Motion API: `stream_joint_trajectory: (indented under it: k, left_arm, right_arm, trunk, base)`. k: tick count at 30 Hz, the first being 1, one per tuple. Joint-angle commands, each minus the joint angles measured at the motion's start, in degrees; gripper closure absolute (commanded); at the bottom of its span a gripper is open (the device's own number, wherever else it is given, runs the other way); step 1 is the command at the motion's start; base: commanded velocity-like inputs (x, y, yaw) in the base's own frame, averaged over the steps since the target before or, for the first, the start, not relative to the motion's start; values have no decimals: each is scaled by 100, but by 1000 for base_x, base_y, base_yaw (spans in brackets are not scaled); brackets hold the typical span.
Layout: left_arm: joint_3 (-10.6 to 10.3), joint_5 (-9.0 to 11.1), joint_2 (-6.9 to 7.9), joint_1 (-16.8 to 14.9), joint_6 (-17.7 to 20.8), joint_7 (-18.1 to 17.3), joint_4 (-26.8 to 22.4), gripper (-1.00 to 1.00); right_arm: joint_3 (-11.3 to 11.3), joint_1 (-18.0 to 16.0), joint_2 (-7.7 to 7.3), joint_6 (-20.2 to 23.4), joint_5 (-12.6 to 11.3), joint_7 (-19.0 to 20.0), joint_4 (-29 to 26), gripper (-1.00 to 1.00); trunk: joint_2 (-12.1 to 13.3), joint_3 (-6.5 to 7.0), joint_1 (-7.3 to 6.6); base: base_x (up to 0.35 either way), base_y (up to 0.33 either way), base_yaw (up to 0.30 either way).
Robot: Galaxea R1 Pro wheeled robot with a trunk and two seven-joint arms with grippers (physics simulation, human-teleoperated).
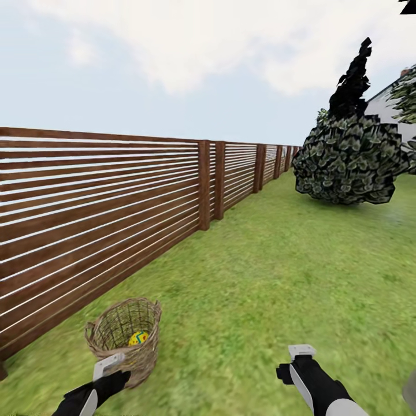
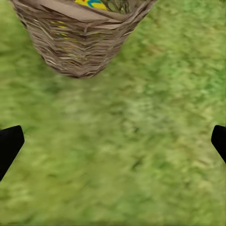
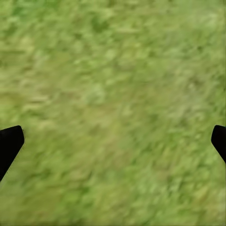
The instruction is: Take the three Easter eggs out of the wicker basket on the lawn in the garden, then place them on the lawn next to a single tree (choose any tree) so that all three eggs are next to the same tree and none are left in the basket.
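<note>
The wicker basket stands upright on the lawn close to the fence, at the lower left of the head view. One yellow Easter egg with blue zigzags shows inside it; any others are hidden by the weave. My left gripper hovers open just in front of the basket. In the left wrist view the basket lies ahead of the open left gripper, with an egg at its mouth. My right gripper is open over bare grass, empty. A tree is in view.
A brown slat fence runs along the left into the distance. A large round bush with a near-black conifer behind it stands far right, by a white house. Leafy branches show at the right edge.
</note>
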Motion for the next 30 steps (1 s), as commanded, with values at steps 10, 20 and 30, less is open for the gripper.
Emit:
stream_joint_trajectory:
  k: [10,20,30]
  left_arm:
    - [20,53,-2,-8,18,-18,2,-100]
    - [43,85,12,-7,20,-64,-4,-100]
    - [52,105,24,-8,41,-71,-22,-100]
  right_arm:
    - [-12,-1,2,33,8,-2,-12,-100]
    - [-12,-1,2,33,8,-2,-12,-100]
    - [-12,-1,2,35,7,-2,-10,-100]
  trunk:
    - [399,176,-221]
    - [479,212,-265]
    - [479,212,-265]
  base:
    - [0,0,24]
    - [42,1,0]
    - [314,77,0]
